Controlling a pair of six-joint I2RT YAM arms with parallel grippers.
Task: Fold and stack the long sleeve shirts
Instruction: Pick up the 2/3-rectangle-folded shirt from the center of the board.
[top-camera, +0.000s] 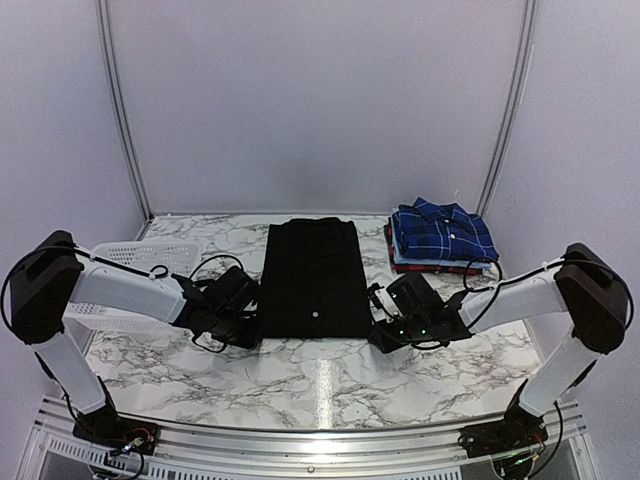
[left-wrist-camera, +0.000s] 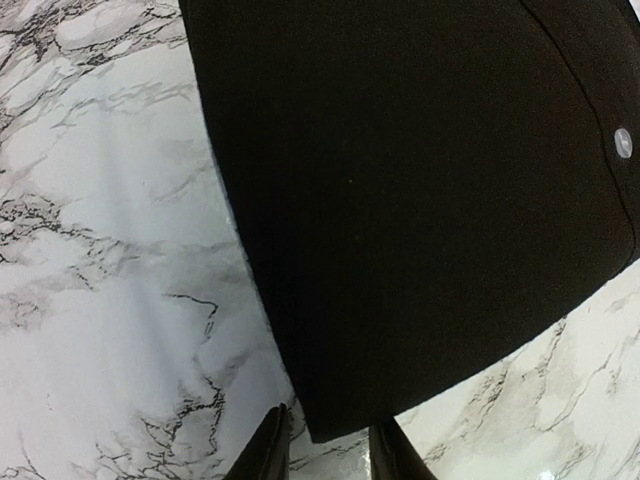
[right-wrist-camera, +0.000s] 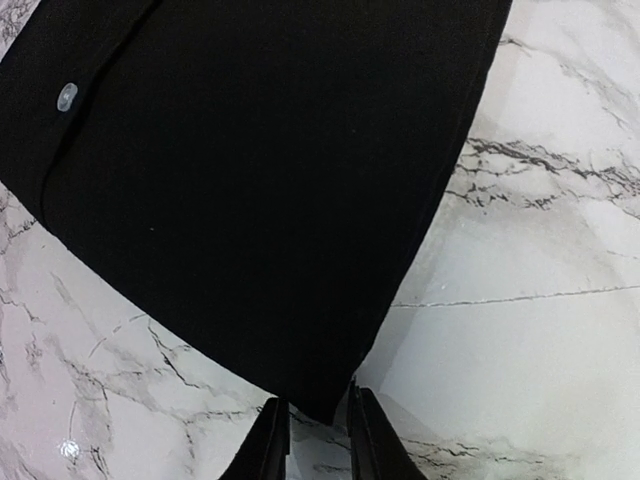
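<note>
The left gripper (left-wrist-camera: 330, 424) and the right gripper (right-wrist-camera: 317, 404) both stand narrow. Each has a near corner of the black shirt (top-camera: 315, 275) between its tips, but I cannot tell whether either pinches it. The shirt lies flat at the middle of the table (top-camera: 330, 390), with the folded shirts (top-camera: 441, 238) at its far right.

Both arms reach low and inward, elbows bent, wrists pointing toward each other.
The white-and-black left arm (top-camera: 125, 290) ends in the black two-finger left gripper (left-wrist-camera: 330, 435), jaws slightly parted. The matching right arm (top-camera: 510, 300) carries the right gripper (right-wrist-camera: 318, 415), jaws narrower, grip unclear.
</note>
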